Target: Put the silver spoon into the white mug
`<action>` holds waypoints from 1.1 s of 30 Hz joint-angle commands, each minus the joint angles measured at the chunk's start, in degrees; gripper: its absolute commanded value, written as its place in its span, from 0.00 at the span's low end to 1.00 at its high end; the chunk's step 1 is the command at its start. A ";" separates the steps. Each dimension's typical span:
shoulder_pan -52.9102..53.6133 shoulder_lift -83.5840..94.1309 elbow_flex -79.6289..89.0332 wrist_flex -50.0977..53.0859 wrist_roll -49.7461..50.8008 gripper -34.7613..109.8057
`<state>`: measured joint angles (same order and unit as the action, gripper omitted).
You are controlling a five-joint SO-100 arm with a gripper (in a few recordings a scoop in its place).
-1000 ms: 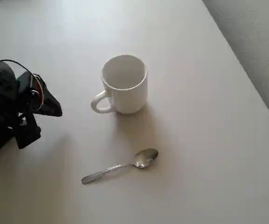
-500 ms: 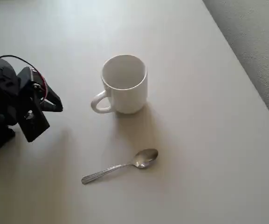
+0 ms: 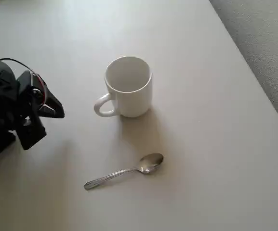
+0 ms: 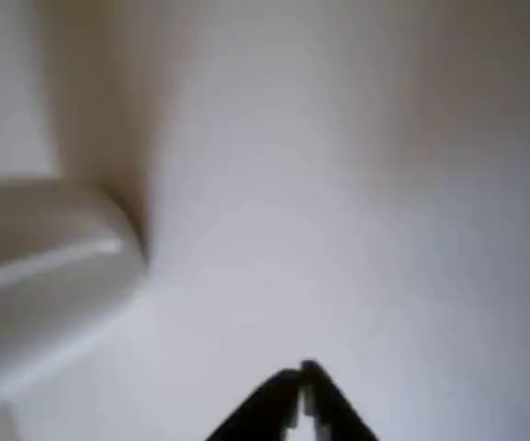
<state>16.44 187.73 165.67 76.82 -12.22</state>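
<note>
In the overhead view the silver spoon [image 3: 124, 171] is seen lying flat on the pale desk [image 3: 201, 144], below the white mug [image 3: 127, 87] and well apart from it. Its long axis runs slantwise: the oval bowl points to the upper right, hollow side up, and the slim handle ends at the lower left. The white mug is stood upright with its mouth open to the camera, its loop handle turned to the left and slightly down. The black gripper [image 3: 57, 109] is held at the left side of the picture, well apart from both things, its tips pointed right toward the mug; the arm behind it is cut off by the left edge. In the blurred wrist view the gripper [image 4: 305, 378] is seen with its jaws closed together, nothing between them.
</note>
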 commanded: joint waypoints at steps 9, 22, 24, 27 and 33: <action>22.50 -34.10 -35.42 -10.72 15.03 0.28; 19.69 -97.91 -82.79 1.93 31.82 0.43; 19.34 -104.33 -88.77 2.64 32.26 0.45; 20.21 -116.37 -102.22 8.00 34.28 0.46; 22.94 -145.46 -142.29 25.84 35.51 0.46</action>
<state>37.79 58.01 53.53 92.37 22.15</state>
